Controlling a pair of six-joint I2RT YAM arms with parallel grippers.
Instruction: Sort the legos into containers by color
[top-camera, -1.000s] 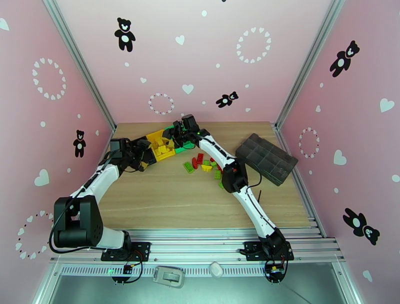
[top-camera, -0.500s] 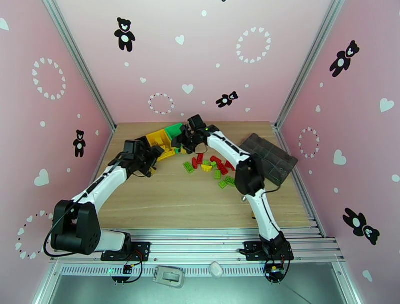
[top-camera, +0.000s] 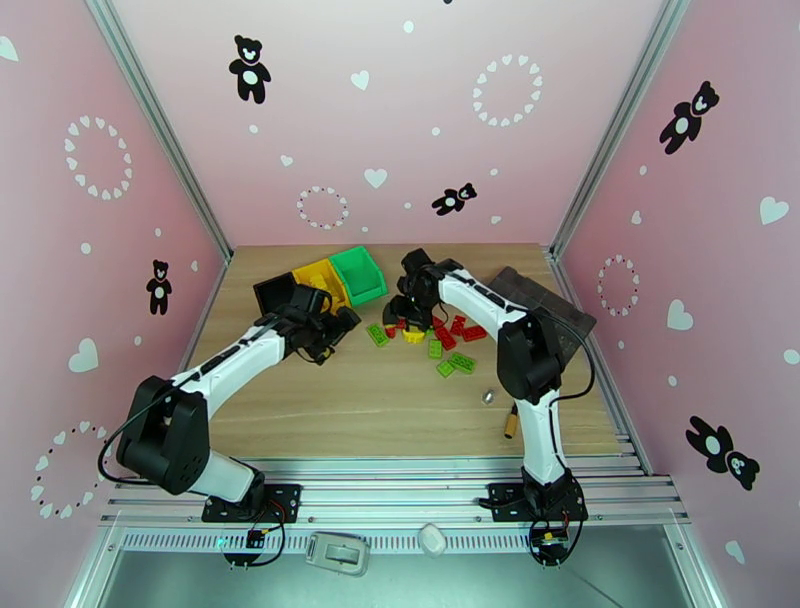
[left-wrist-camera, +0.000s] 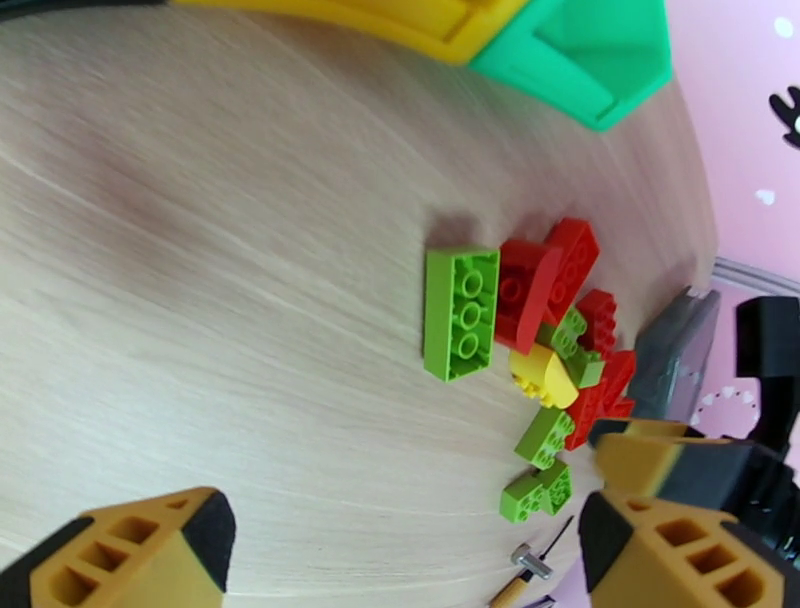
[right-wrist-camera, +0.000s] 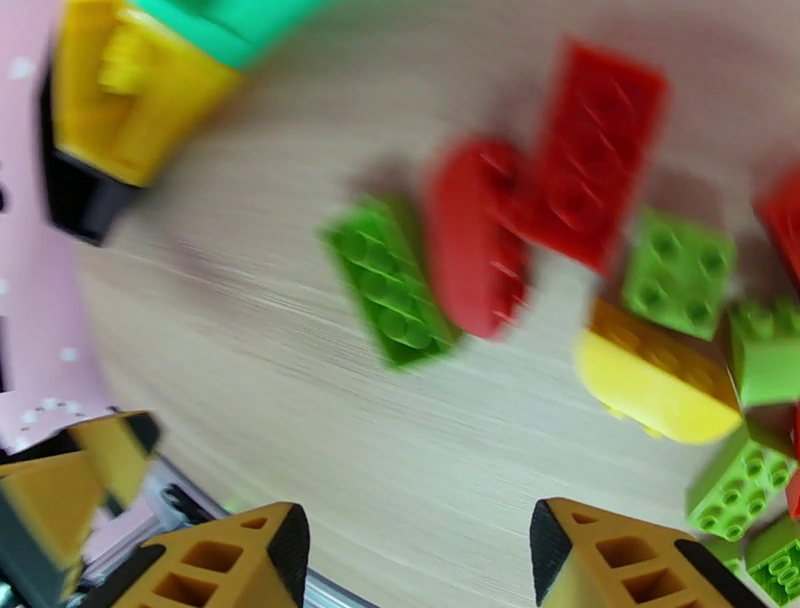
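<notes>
The legos (top-camera: 425, 335), red, yellow and light green, lie in a loose pile mid-table. Left of it stand the containers: black (top-camera: 275, 292), yellow (top-camera: 322, 280) and green (top-camera: 358, 272). My left gripper (top-camera: 340, 322) hovers between the bins and the pile, open, nothing between its fingers (left-wrist-camera: 130, 550). Ahead of it lies a long green brick (left-wrist-camera: 462, 313) beside red bricks (left-wrist-camera: 530, 290) and a yellow one (left-wrist-camera: 540, 375). My right gripper (top-camera: 410, 305) hangs over the pile's left end, open and holding nothing. Below it are a green brick (right-wrist-camera: 390, 280), a red brick (right-wrist-camera: 475, 235) and a yellow brick (right-wrist-camera: 650, 375).
A dark grey compartment tray (top-camera: 535, 310) lies at the right, behind my right forearm. A tool with an orange-tan handle and a thin dark shaft and a small metal piece (top-camera: 488, 397) rest on the wood in front of the pile. Pink walls close in both sides.
Both arms left the bins. My left gripper swung right toward the pile. My right gripper came down from over the green bin to the pile's left end and opened a little wider.
</notes>
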